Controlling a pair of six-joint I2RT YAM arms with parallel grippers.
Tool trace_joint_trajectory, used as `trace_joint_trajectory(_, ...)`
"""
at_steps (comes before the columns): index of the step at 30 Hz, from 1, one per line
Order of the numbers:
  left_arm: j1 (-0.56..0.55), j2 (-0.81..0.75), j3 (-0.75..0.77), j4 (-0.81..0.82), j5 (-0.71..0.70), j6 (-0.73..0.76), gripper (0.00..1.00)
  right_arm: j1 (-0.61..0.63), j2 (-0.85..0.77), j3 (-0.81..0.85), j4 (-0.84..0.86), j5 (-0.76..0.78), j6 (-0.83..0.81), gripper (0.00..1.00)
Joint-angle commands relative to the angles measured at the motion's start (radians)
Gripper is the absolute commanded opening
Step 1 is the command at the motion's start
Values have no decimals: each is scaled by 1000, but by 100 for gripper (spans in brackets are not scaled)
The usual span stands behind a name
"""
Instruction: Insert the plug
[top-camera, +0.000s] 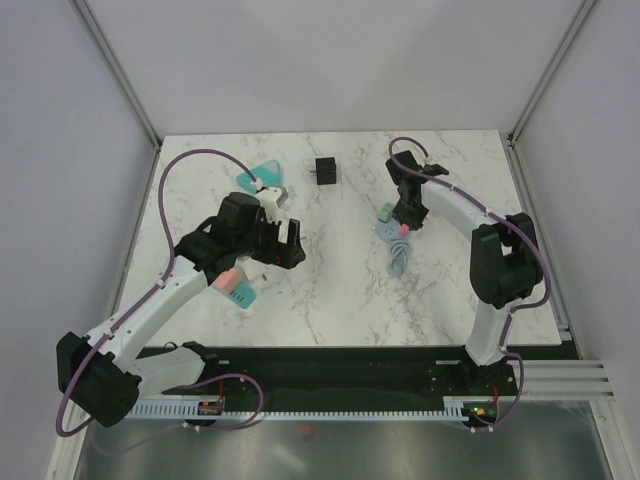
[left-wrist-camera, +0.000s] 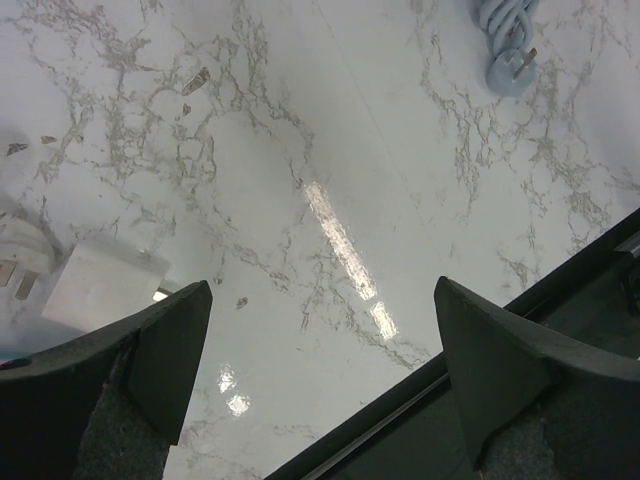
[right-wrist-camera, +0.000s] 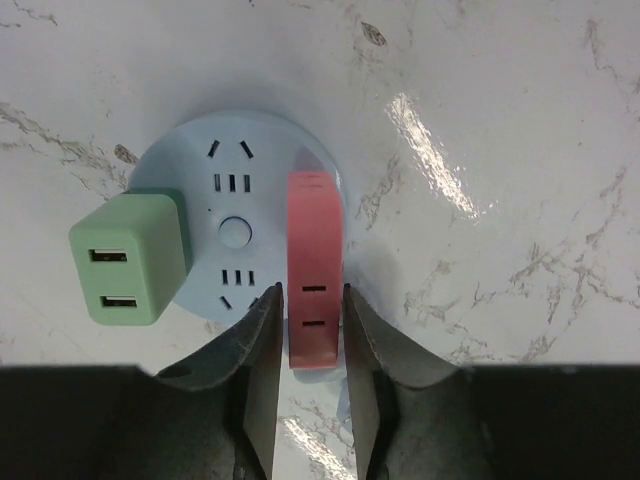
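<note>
The red plug (right-wrist-camera: 315, 250) stands in the round pale blue socket hub (right-wrist-camera: 235, 190), next to a green USB plug (right-wrist-camera: 130, 258). My right gripper (right-wrist-camera: 310, 290) straddles the red plug, its fingers pressed close along both narrow sides. From above, the right gripper (top-camera: 405, 222) hangs tilted over the hub (top-camera: 390, 237) at the table's right middle. My left gripper (top-camera: 290, 245) hovers left of centre. In the left wrist view, the left gripper (left-wrist-camera: 322, 295) is wide open over bare marble with nothing between its fingers.
The hub's grey cord (top-camera: 398, 262) trails toward me, its own pronged end (left-wrist-camera: 510, 65) lying on the marble. A black cube (top-camera: 325, 172) and a teal piece (top-camera: 262, 175) sit at the back. A pink-and-teal block (top-camera: 237, 290) and a white adapter (left-wrist-camera: 100, 285) lie under the left arm.
</note>
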Motion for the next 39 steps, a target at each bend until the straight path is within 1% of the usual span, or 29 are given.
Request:
trace_joint_trajectory(1,-3,-33,44,19,-28,-51,100,-12,56,57,-99,-44,-25,38)
trace_joint_trajectory(2,-3,-33,62,16,-30,-56,100,-12,50,77,-116,-42,-28,45)
trace_joint_trajectory(3,-2,-27,73,9,-25,-57,100,-12,39,115,-126,-41,-41,56)
trace_joint_trajectory(4,-2,-24,94,6,-9,-57,100,-14,34,135,-146,-36,-48,60)
trace_joint_trajectory(5,-2,-19,105,3,-4,-63,100,-17,30,152,-156,-36,-55,67)
trace_joint_trajectory(8,-2,-1,144,-11,16,-76,100,-26,5,204,-185,-44,-86,78)
trace_joint_trajectory(12,4,18,184,-11,5,-85,100,-29,-67,210,-189,-64,-132,81)
trace_joint_trajectory(16,27,67,254,-7,-19,-117,96,-26,-150,190,-174,-122,-209,84)
trace_joint_trajectory(17,33,102,268,-11,-33,-125,93,-20,-170,178,-163,-134,-247,86)
trace_joint_trajectory(19,73,139,308,-16,-62,-145,91,-14,-234,134,-134,-159,-276,93)
trace_joint_trajectory(20,91,174,320,-17,-71,-151,90,-6,-255,115,-124,-165,-298,98)
trace_joint_trajectory(23,220,240,368,-17,-84,-177,89,3,-372,19,-44,-211,-316,98)
trace_joint_trajectory(24,248,295,378,-17,-85,-204,89,6,-394,-30,-22,-226,-324,98)
trace_joint_trajectory(26,311,356,418,-13,-44,-211,86,7,-449,-70,37,-265,-330,98)
trace_joint_trajectory(27,319,414,434,-14,-35,-153,85,7,-464,-105,57,-280,-338,98)
trace_joint_trajectory(30,323,510,526,-39,-106,-56,84,12,-509,-159,128,-351,-350,98)
trace_joint_trajectory(31,328,575,571,-40,-142,-39,84,14,-515,-167,149,-363,-361,98)
trace_joint_trajectory(32,337,608,598,-42,-150,-21,84,14,-523,-182,156,-367,-368,98)
trace_joint_trajectory(33,340,683,654,-42,-154,16,84,14,-523,-187,162,-392,-382,98)
trace_joint_trajectory(35,343,757,722,-50,-159,54,86,15,-524,-205,182,-401,-393,98)
trace_joint_trajectory(36,343,813,786,-56,-141,88,86,15,-523,-210,195,-406,-400,98)
trace_joint_trajectory(38,342,864,846,-57,-72,122,86,17,-507,-210,205,-414,-405,98)
trace_joint_trajectory(39,342,884,901,-57,-11,140,86,15,-501,-208,206,-423,-405,98)
